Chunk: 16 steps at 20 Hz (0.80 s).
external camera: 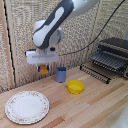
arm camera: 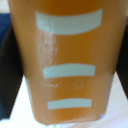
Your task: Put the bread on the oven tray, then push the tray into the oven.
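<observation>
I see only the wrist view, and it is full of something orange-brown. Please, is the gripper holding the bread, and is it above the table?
Observer: Yes, the gripper holds the bread in the air, above the wooden table.
Operator: What stands nearest to it?
Observer: A blue cup, just to the exterior view's right of the bread.
Operator: And where is the oven pan?
Observer: The oven pan lies in front of the oven, far on the exterior view's right, past a yellow bowl.

Pale wooden table [external camera: 95,107], woven matt wall panels [external camera: 30,30], dark metal oven [external camera: 112,55], glossy patterned plate [external camera: 27,106].
</observation>
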{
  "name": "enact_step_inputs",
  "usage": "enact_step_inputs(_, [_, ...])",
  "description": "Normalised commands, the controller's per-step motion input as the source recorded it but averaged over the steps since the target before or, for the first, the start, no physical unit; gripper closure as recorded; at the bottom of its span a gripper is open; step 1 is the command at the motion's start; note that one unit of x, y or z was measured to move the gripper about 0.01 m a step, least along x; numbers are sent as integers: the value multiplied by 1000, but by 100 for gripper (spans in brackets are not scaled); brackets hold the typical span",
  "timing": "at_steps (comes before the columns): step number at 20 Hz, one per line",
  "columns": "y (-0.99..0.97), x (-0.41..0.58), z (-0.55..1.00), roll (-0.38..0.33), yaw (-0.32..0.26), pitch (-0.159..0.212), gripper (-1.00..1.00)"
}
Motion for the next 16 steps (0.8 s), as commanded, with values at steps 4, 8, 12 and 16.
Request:
enact_step_inputs(4, [-218, 36, 706, 12, -352, 110, 100])
enact_step_inputs(8, [-196, 30, 673, 11, -361, 95, 100])
enact_step_inputs(12, [-118, 46, 589, 0, -372, 55, 100])
enact_step_inputs(16, [-58, 33, 424, 0, -373, 3, 100])
